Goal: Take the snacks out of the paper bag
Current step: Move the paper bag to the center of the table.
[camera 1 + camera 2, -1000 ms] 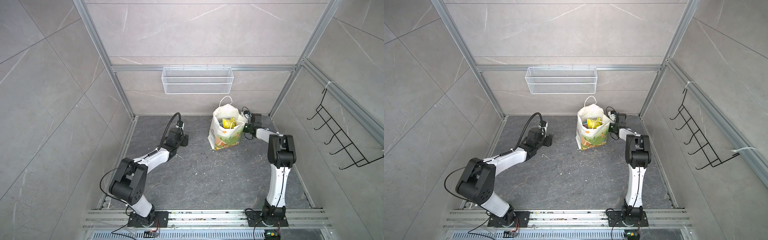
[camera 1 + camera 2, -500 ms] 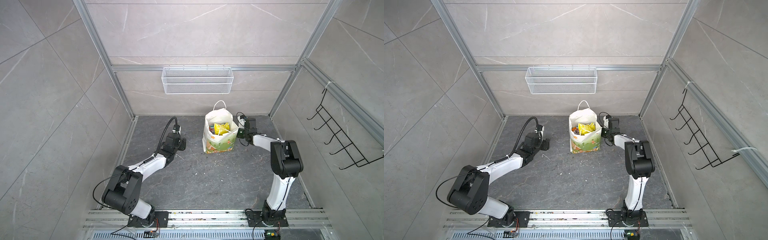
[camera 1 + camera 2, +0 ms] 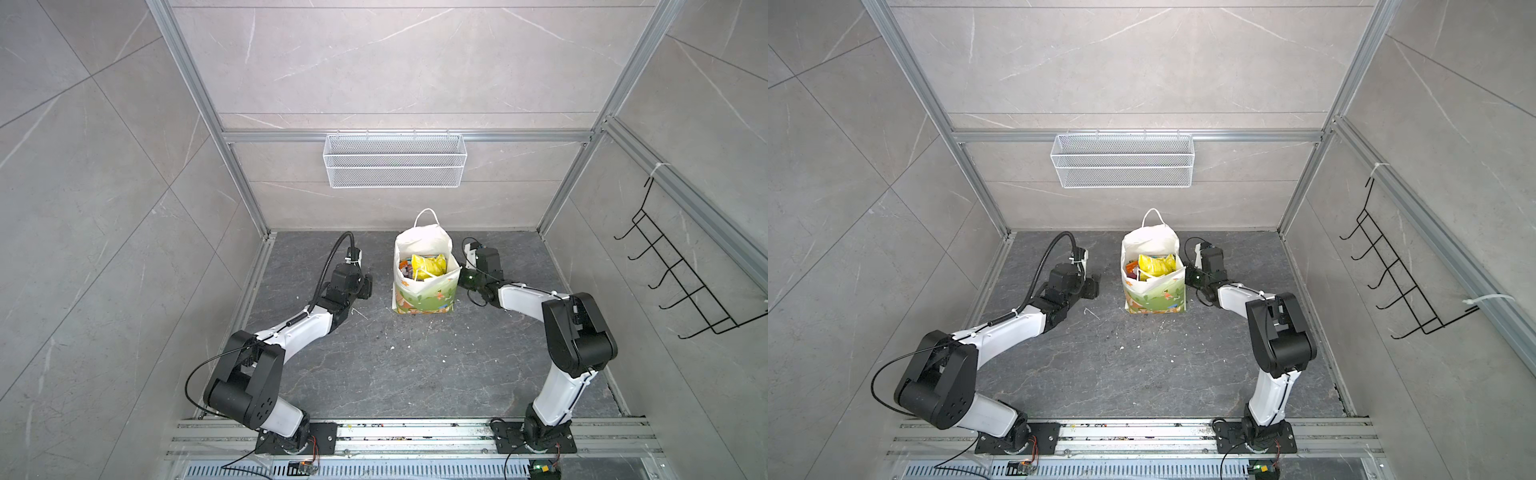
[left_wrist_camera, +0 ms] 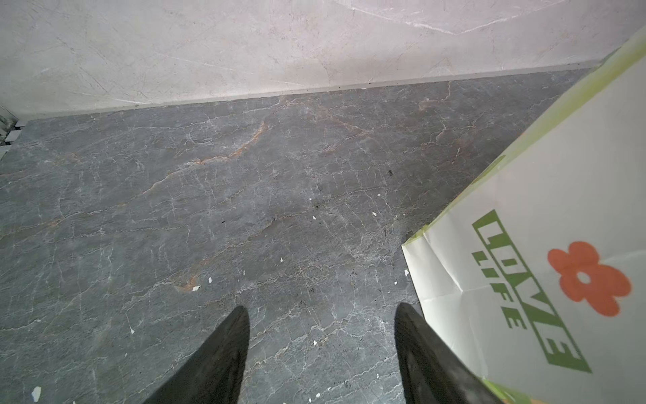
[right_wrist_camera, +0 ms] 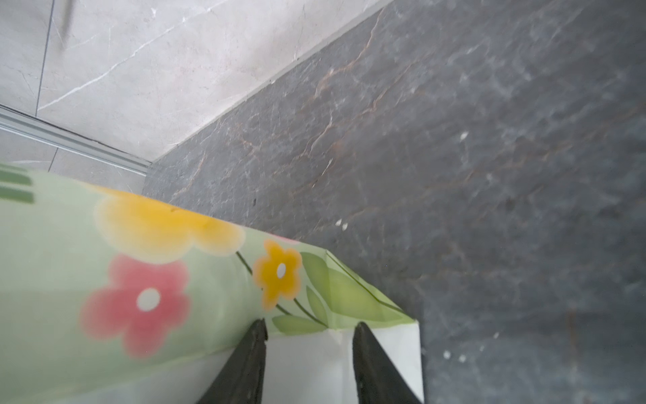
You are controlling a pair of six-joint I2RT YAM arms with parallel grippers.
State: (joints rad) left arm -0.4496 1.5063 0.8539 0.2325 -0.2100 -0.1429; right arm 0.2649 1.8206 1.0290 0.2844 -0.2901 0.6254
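One paper bag (image 3: 424,296) holds snacks (image 3: 430,266), count unclear; two pairs of jaws stand apart, empty, right narrower.

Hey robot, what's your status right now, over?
Left gripper open, empty, beside bag. Right gripper open at bag's side. Snacks inside bag. Nothing in the way.

The left arm (image 3: 299,330) and right arm (image 3: 523,297) both reach low and forward, elbows bent, forearms angled inward. The left gripper (image 4: 321,307) has its jaws spread wide. The right gripper (image 5: 310,323) has narrower-parted jaws, seemingly clamping nothing; the view is blurred.
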